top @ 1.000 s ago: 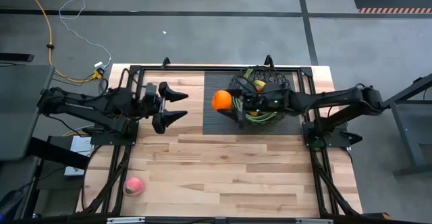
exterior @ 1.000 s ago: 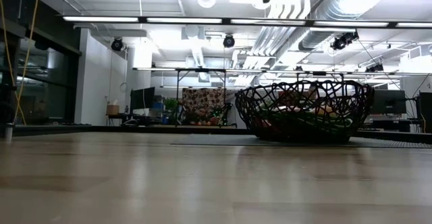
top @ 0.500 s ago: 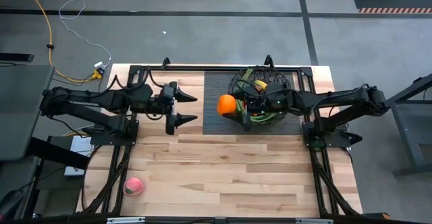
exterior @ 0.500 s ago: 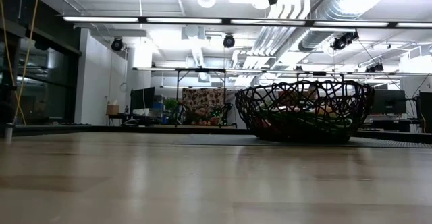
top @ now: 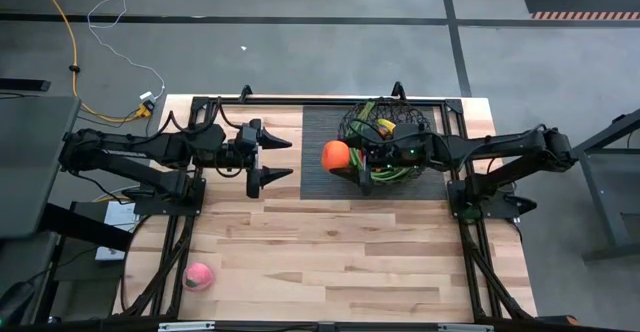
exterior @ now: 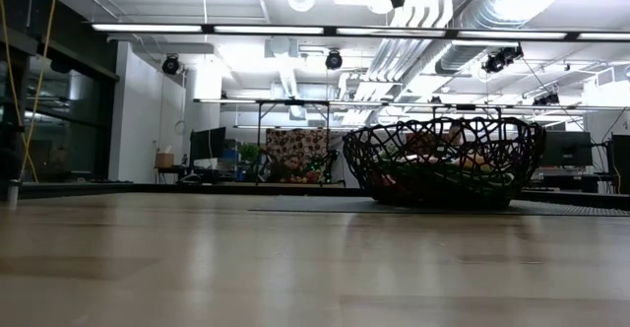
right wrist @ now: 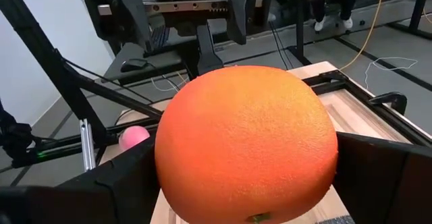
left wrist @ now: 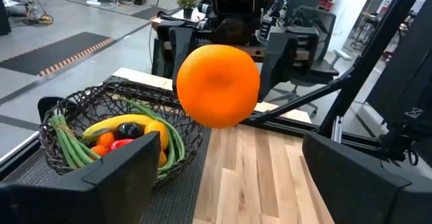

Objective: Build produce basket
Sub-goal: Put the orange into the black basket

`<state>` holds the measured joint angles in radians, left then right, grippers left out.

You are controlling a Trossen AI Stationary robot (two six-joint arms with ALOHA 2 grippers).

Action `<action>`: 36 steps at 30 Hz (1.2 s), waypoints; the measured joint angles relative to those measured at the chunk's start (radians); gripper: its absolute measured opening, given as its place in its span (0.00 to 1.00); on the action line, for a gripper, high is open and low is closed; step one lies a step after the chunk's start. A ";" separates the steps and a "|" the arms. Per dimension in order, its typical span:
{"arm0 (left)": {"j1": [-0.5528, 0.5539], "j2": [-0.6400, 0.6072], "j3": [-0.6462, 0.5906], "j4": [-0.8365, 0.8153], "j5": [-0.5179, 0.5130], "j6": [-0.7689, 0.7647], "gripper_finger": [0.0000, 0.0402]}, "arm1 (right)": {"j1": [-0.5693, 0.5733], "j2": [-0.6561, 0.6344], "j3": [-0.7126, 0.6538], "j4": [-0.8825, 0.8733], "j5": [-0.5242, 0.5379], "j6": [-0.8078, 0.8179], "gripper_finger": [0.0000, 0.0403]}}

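The right end effector (top: pixel 347 158) is gripping a round orange fruit (top: pixel 336 155) beside the round black wire basket (top: pixel 385 122), while the left end effector (top: pixel 274 159) is hovering with fingers apart.

Right end effector nearer orange (top: pixel 336 155).

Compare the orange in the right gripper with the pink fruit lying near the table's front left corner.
The orange is held in the air by the right gripper beside the basket; the pink fruit lies free on the bare wood, far from both arms. The orange is bright orange with a dimpled skin; the pink fruit is pink and looks smaller. Both are round and outside the basket.
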<state>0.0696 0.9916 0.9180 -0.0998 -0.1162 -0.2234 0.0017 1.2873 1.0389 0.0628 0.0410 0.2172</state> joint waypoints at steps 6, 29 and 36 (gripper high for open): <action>0.000 0.000 0.000 0.007 -0.002 -0.006 0.87 | -0.039 -0.006 0.090 -0.217 0.109 -0.005 0.81; 0.002 -0.001 0.000 0.021 -0.026 -0.001 0.87 | -0.660 0.262 0.229 -1.047 0.080 0.168 0.82; 0.002 -0.001 0.000 0.021 -0.026 -0.001 0.87 | -0.656 0.414 0.229 -0.899 0.051 0.165 0.84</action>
<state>0.0719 0.9909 0.9180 -0.0784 -0.1421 -0.2245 -0.6544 1.7009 1.2678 -0.8362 0.0916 0.3820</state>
